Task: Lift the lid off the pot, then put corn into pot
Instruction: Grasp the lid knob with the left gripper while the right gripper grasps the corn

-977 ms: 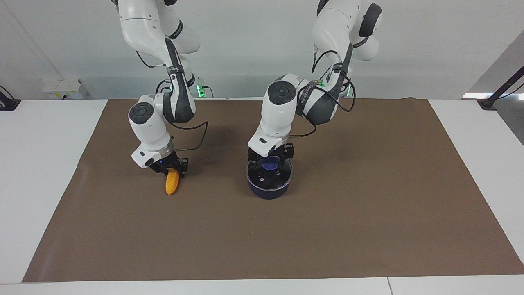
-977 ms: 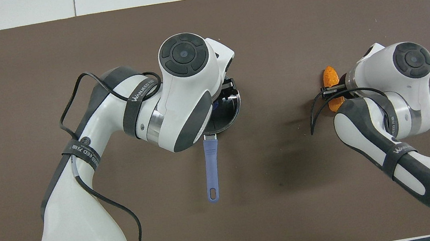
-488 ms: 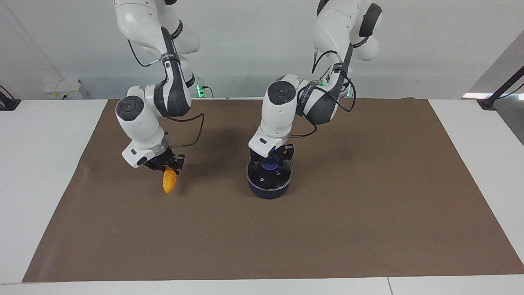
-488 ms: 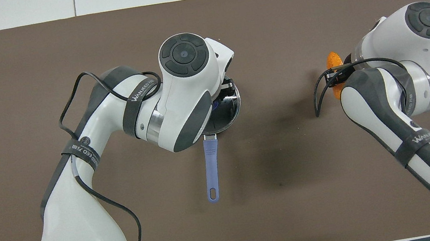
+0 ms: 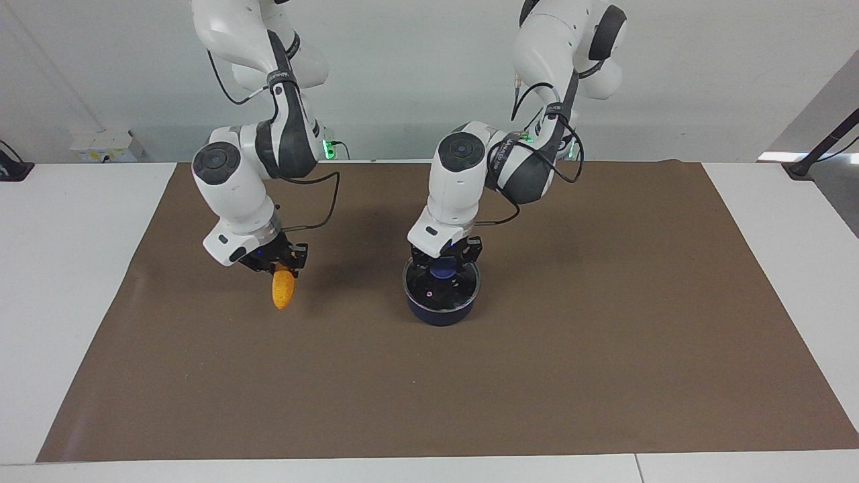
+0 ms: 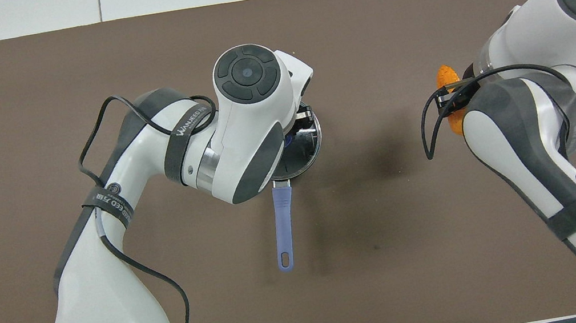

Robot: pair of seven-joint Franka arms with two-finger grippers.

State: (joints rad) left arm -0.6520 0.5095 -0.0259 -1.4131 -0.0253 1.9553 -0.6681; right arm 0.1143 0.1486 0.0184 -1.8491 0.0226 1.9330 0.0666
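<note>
Corn (image 5: 282,289) is held roughly level in the right gripper (image 5: 282,267), whose fingers are clamped around its middle, above the brown mat (image 5: 604,335) toward the right arm's end of the table; from where I stand it looks clear of the surface. The pot (image 5: 441,310) sits near the middle of the mat with its blue handle (image 6: 282,226) pointing toward the robots, and the lid (image 5: 463,290) is on it, the glass disc level with the rim. The left gripper (image 5: 443,265) is down at the lid's blue knob (image 5: 441,270), fingers on either side of it, though I cannot tell whether they have closed on it or merely bracket it.

So the step in hand, as I read it, is the lid lift, not yet done, while the corn is already picked up and waiting. Next the left arm needs a straight rise, then a move aside to free the opening. Only after that should the right arm carry the corn over the pot and let it go, low enough that it does not bounce out
</note>
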